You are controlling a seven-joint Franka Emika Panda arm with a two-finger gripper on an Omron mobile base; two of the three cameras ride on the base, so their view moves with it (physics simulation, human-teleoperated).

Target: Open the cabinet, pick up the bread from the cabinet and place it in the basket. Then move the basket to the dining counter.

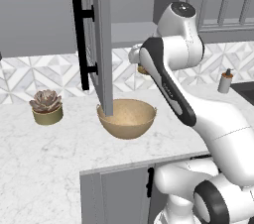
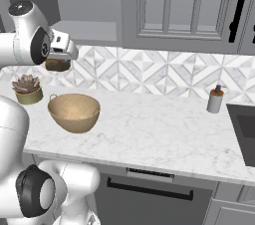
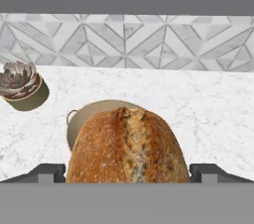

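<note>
Fingers (image 3: 128, 171) pinch the bread (image 3: 128, 146) from both sides, held high over the desk (image 1: 49, 153), above the basket (image 1: 127, 117), ready for lowering in. Cabinet (image 1: 101, 39) door open.

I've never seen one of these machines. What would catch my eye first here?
Probably the crusty brown bread gripped in the pincer, held in the air above the tan basket on the marble worktop. Next, the cabinet door swung open beside the arm.
</note>
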